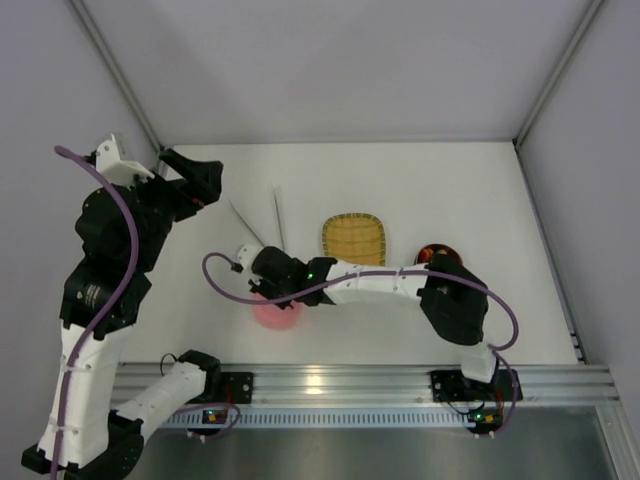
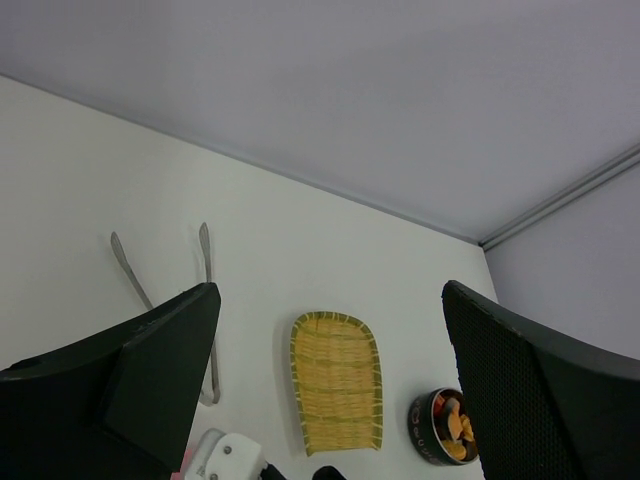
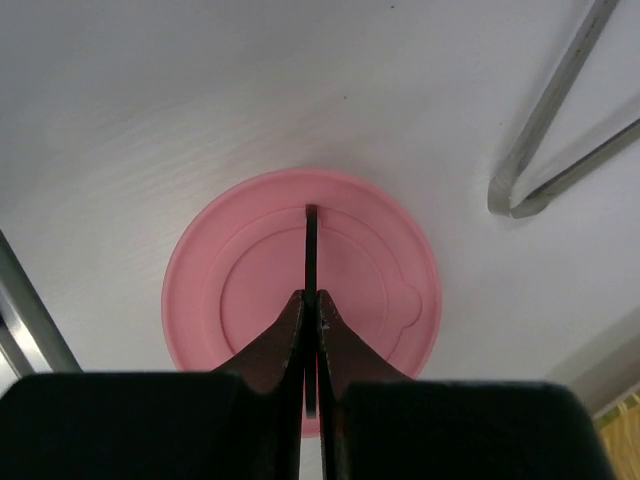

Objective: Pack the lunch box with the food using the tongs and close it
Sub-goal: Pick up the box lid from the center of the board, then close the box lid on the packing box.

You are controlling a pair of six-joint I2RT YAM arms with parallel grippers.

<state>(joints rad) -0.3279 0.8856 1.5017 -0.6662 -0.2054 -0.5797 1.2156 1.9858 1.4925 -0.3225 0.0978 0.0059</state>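
**A:** quick q, where's the lid (image 3: pixel 230 290) vs the right gripper (image 3: pixel 310 300)?

**B:** Directly under it. Lid's pink, lying flat on the table (image 1: pixel 440 190), left of the yellow tray (image 1: pixel 354 240) and a bit closer to the arm bases. Gripper comes down at a tilt over the middle, fingers pinched fully together on the thin black handle (image 3: pixel 311 235). So it's got the handle and nothing else.

**A:** and the tongs?

**B:** The tongs (image 1: pixel 278 222) are flat on the table just left of the tray, nobody touching them. The joined end of the V points toward the lid, close but not touching afaict.

**A:** bowl + food?

**B:** The steel bowl (image 2: pixel 425 440) is just right of the tray, by its near corner. Food (image 2: pixel 455 420) is inside it, orange and dark bits.

**A:** left gripper?

**B:** The left gripper (image 1: pixel 190 175) is way left of the tray, up in the air, spread wide w/ nothing between the fingers.
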